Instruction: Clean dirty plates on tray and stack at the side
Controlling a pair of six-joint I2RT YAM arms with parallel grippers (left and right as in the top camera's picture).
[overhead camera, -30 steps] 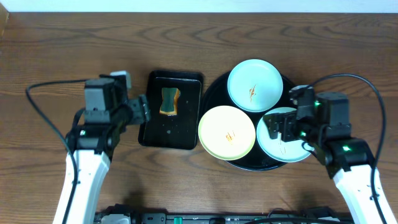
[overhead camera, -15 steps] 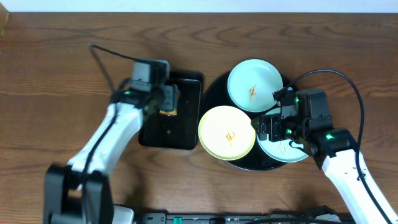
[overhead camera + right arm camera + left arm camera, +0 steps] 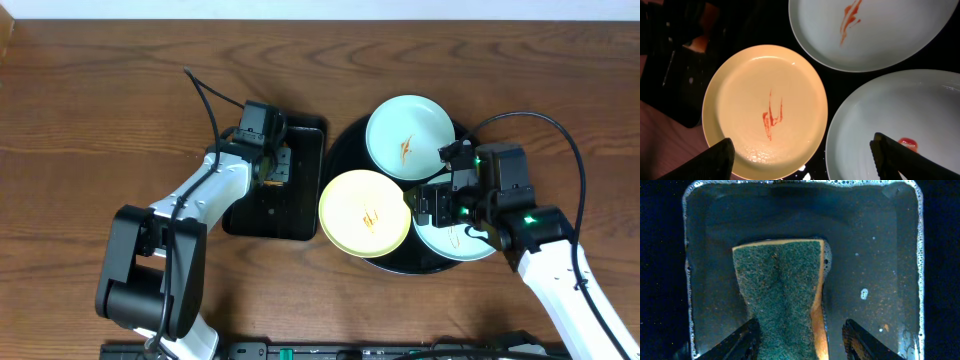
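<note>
Your left gripper (image 3: 802, 342) is released, its jaws part open and low over the sponge (image 3: 780, 290). The wrist view shows one finger at the sponge's left edge and the other a little clear of its right edge; you cannot tell from here whether either one touches. The sponge lies green side up with its yellow body showing along the right edge. It sits in the wet small tray (image 3: 870, 255), which has suds along its rim. From overhead, that arm reaches in from the lower left, and the gripper hides most of the sponge.

Your right gripper (image 3: 805, 162) is also released and holds nothing. One finger hangs by the right rim of the yellow plate (image 3: 740, 100), the other above the right mint plate (image 3: 865, 115). The yellow plate carries an orange-red smear (image 3: 771, 117) in its centre, and the right mint plate has a small red spot beside the finger. The top mint plate (image 3: 890, 40) has its own smear too.

All three plates lie flat and unstacked in the round tray (image 3: 345, 150): yellow at its left rim, one mint at the back, one mint at the right under your right arm. The small tray stands just left of the round tray on the table (image 3: 100, 100).
</note>
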